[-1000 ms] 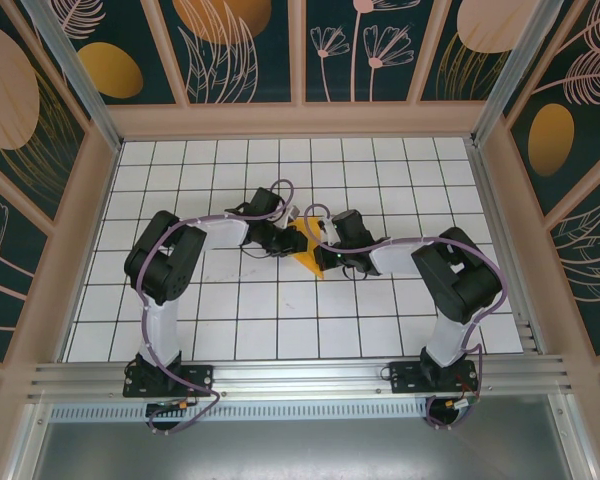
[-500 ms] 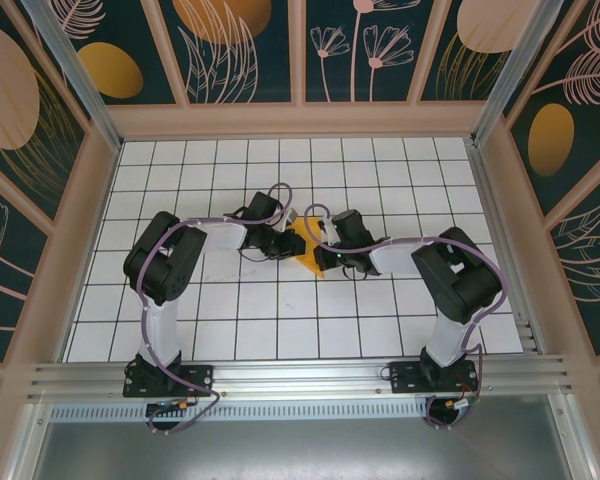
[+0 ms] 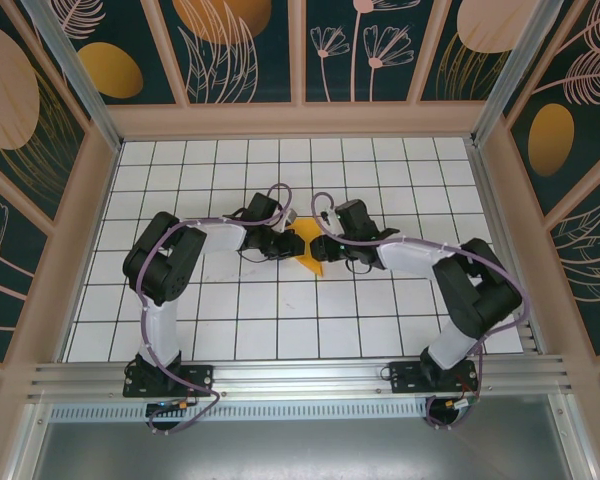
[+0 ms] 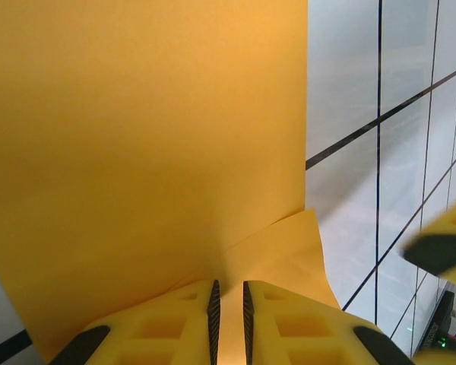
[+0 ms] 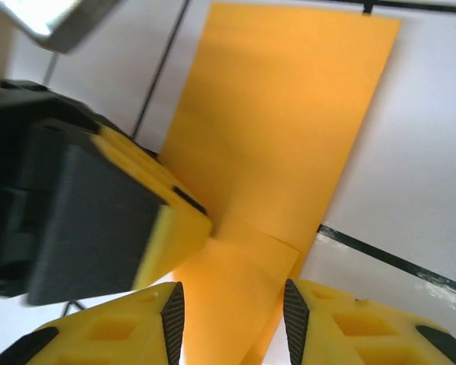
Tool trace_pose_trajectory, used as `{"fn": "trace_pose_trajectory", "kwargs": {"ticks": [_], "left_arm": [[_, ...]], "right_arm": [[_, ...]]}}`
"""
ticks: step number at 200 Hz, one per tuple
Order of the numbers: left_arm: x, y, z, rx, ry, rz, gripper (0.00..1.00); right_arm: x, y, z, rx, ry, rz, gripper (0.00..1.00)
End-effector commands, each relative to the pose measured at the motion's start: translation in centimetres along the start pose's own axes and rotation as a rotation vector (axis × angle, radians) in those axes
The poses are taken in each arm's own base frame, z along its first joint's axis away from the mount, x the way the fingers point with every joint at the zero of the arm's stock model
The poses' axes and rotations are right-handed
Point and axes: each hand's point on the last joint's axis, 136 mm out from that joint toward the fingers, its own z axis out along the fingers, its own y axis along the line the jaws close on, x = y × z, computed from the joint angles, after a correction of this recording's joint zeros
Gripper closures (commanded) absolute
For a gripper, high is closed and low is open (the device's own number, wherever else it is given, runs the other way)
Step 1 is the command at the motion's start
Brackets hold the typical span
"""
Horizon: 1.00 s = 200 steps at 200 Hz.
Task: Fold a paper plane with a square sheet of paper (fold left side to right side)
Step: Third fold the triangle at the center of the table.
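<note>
- The folded orange paper (image 3: 309, 252) is lying on the white gridded tabletop (image 3: 280, 300) at the centre of the overhead frame, between both arms.
- The left claw (image 4: 228, 293) is at the paper's edge, its pads slightly open.
- The right claw (image 5: 229, 304) is standing spread, with a folded corner lying between its fingers.
- In the right wrist view, the left claw's black-and-yellow body is covering the paper's left part.
</note>
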Motion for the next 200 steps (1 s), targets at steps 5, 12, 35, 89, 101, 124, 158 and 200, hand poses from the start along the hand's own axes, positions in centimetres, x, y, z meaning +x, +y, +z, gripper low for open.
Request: {"fn": "trace_pose_trajectory", "kwargs": {"ticks": [5,12,35,89,101,124,158,200], "left_arm": [[2.7,5.0,1.0,-0.158,0.052,-0.079,0.80],[2.7,5.0,1.0,-0.157,0.052,-0.077,0.80],[2.6,5.0,1.0,-0.159,0.050,-0.080,0.80],[2.5,4.9,1.0,-0.157,0.048,-0.077,0.81],[2.5,4.9,1.0,-0.158,0.048,-0.077,0.81],[2.6,5.0,1.0,-0.159,0.050,-0.077,0.81],[2.5,5.0,1.0,-0.162,0.049,-0.076,0.81],[2.6,5.1,1.0,-0.166,0.051,-0.076,0.82]], "right_arm": [[0.6,2.7,-1.6,-0.109,0.031,0.031,0.58],[1.0,3.4,-1.6,-0.147,0.044,0.045,0.58],[2.5,5.4,-1.1,-0.230,0.103,0.068,0.61],[5.0,5.2,0.7,-0.223,0.212,0.107,0.63],[5.3,4.5,1.0,-0.191,0.222,0.114,0.64],[6.0,3.8,1.7,-0.161,0.250,0.130,0.64],[7.0,2.8,2.4,-0.120,0.278,0.148,0.64],[7.6,2.2,2.6,-0.100,0.297,0.165,0.65]]}}
